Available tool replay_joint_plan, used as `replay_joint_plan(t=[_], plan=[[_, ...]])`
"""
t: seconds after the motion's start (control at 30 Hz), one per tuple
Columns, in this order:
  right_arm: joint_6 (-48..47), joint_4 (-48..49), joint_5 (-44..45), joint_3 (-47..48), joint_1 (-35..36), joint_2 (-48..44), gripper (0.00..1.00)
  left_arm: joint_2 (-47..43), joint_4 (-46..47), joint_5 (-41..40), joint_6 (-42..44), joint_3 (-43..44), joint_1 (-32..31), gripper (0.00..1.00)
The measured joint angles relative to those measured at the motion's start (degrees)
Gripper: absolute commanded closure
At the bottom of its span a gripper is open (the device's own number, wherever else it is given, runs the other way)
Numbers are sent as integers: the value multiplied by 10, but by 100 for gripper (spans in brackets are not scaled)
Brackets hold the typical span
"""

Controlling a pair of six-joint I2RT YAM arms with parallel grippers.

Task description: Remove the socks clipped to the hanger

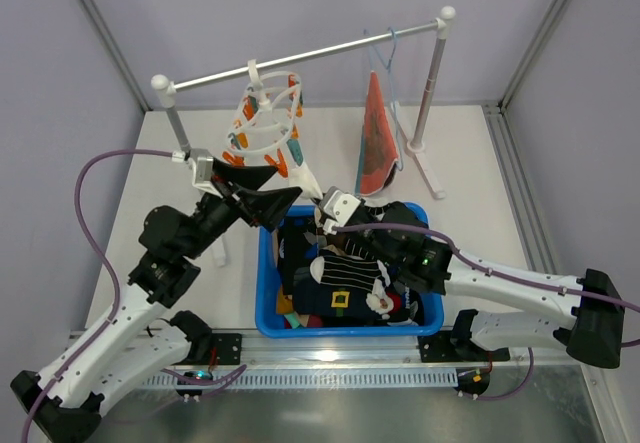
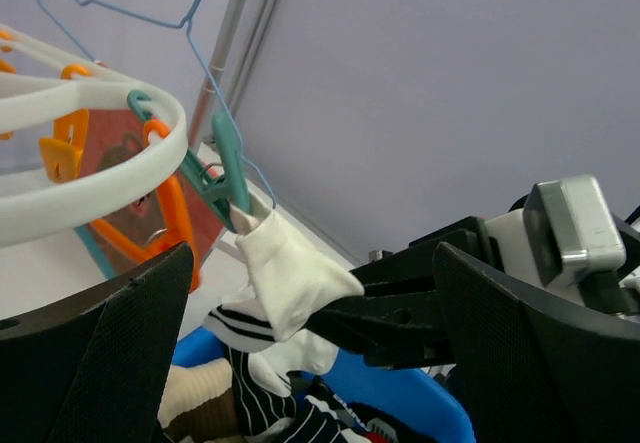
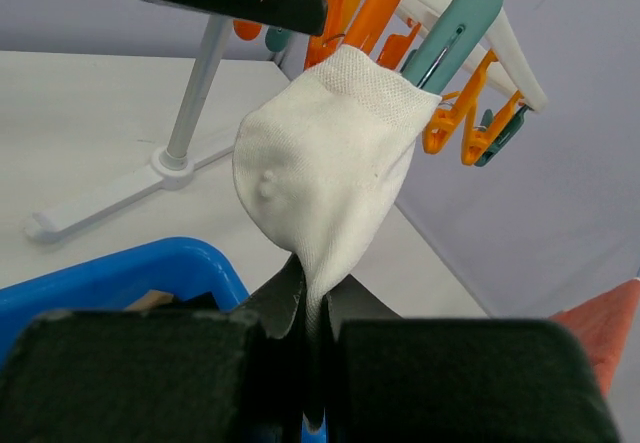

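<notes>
- Rack (image 1: pixel 330 51) is standing on thin feet at the far side of the table. You are risking rocking it if the pull on the white sock (image 3: pixel 320 173) is running sideways rather than straight down.
- Hanger (image 1: pixel 268 123) is hanging by its hook from the left part of the rail. While the teal peg (image 3: pixel 455 33) is biting, a tug is likely dragging the whole ring along the rail or swinging it into your open fingers.
- Basket (image 1: pixel 264 293) is sitting at the near side, around the middle, already holding socks. A sock springing free under tension may be landing outside its far rim.
- Left gripper (image 1: pixel 268 193) is spread as wide as it goes and is holding nothing. It is flanking the clipped sock just beside the ring, very close to the other arm, so any swing is threatening a knock between the two.
- Right gripper (image 3: pixel 312 303) is clamped fully on the lower fold of the white sock. That is a thin pinch, and the fabric may be slipping out under load.
- White sock is stretching between that pinch and the hanger, above the basket's far-left corner.
- Teal peg is gripping the sock's top corner, so unless you are squeezing it open, the knit is taking all the strain.
</notes>
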Motion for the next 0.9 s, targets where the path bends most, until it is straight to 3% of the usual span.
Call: replay_joint_plan(t=[0.27,0.9], plan=[[11,8,-16,-27,0,7,95,32,59,22,-23,0,0,0],[21,12,-59,-47,-1,-16,95,96,48,-16,-17,17,0,1]])
